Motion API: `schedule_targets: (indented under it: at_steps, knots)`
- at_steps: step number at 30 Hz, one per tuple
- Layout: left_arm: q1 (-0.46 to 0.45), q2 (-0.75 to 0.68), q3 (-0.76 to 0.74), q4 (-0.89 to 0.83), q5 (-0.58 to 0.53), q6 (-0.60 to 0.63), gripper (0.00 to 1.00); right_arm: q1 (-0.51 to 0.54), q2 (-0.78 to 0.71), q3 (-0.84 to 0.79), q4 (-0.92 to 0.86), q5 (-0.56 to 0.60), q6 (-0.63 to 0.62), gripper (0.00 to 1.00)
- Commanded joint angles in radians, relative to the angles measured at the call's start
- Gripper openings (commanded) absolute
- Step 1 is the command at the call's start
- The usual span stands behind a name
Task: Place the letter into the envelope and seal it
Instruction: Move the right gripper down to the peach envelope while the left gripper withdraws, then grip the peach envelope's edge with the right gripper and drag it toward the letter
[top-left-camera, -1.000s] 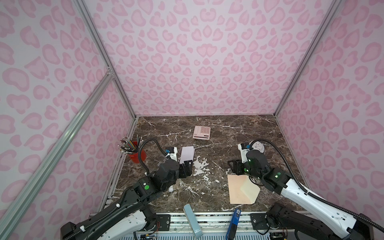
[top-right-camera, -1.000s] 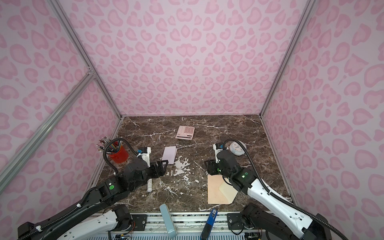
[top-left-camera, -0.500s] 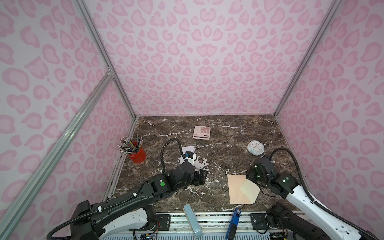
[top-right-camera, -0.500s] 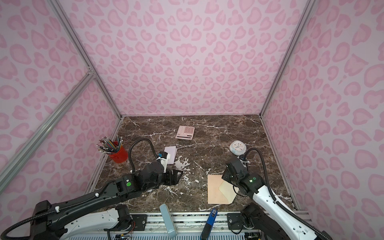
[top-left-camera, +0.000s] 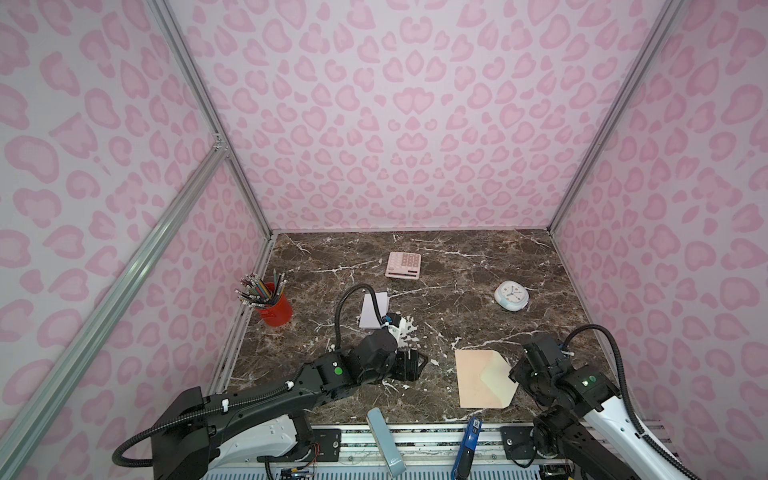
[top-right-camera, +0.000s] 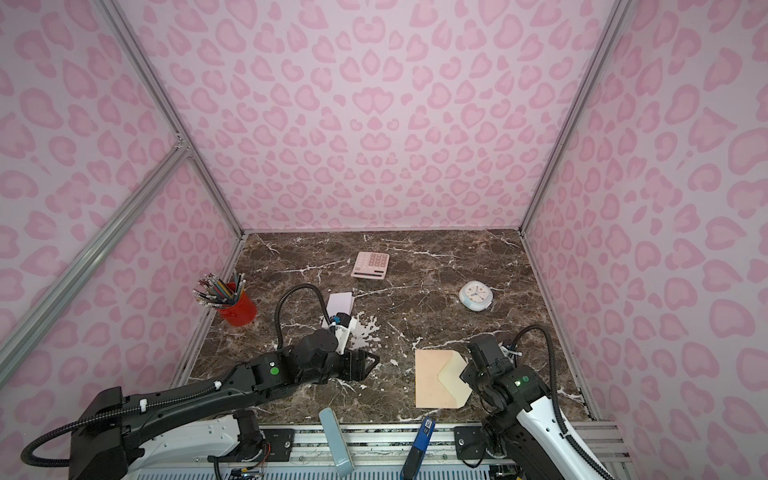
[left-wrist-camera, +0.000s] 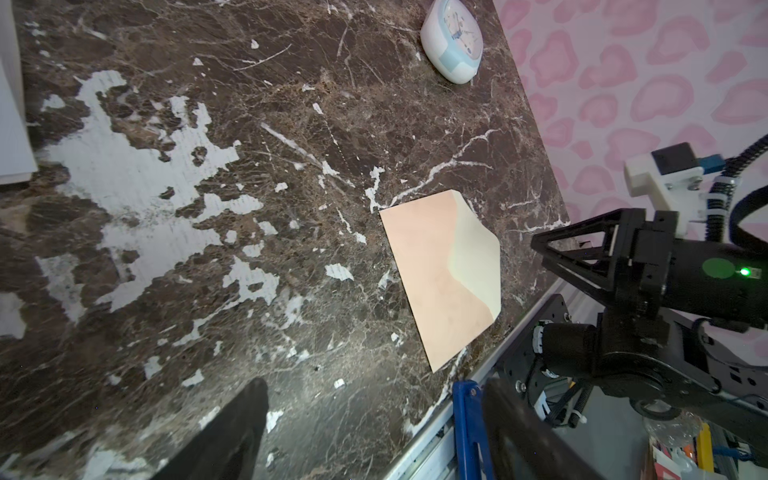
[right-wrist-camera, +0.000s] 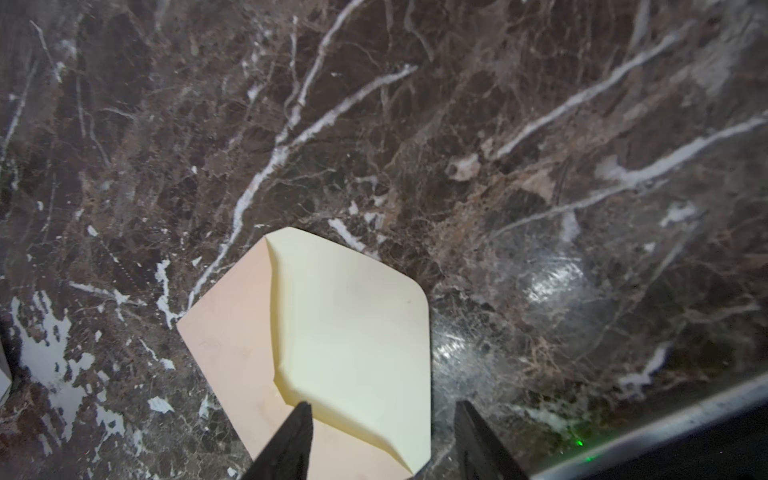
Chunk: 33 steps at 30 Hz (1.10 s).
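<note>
Beside the envelope (top-left-camera: 473, 384), its flap open cream-side up, likely to admit the letter (top-left-camera: 369, 316), the right gripper (right-wrist-camera: 382, 440) hovers, fingers spread and empty. The left gripper (top-left-camera: 419, 365), likewise spread and empty, points toward the envelope; the letter lies well apart from it.

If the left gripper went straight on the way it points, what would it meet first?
Probably the envelope: the open left gripper aims at its long edge, though it might graze the table first.

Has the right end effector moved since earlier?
Yes. The right end effector moved rightward and nearer, from the far left corner of the envelope to its flap tip.
</note>
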Motion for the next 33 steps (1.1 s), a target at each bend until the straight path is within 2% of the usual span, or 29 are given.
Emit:
schedule_targets:
  at_steps: [1,10,27,33]
  knots:
    - [0.0,0.015,0.014,0.053,0.039,0.019,0.83,-0.011,-0.005,-0.015,-0.045,-0.027,0.021,0.58]
    - [0.0,0.021,0.023,0.062,0.042,0.043,0.84,-0.044,0.079,-0.067,0.063,-0.108,0.012,0.58]
    - [0.001,0.052,0.06,0.05,0.039,0.083,0.86,-0.111,0.23,-0.063,0.127,-0.155,-0.069,0.58]
    - [0.001,0.065,0.074,0.037,0.052,0.101,0.86,-0.119,0.246,-0.085,0.18,-0.179,-0.068,0.52]
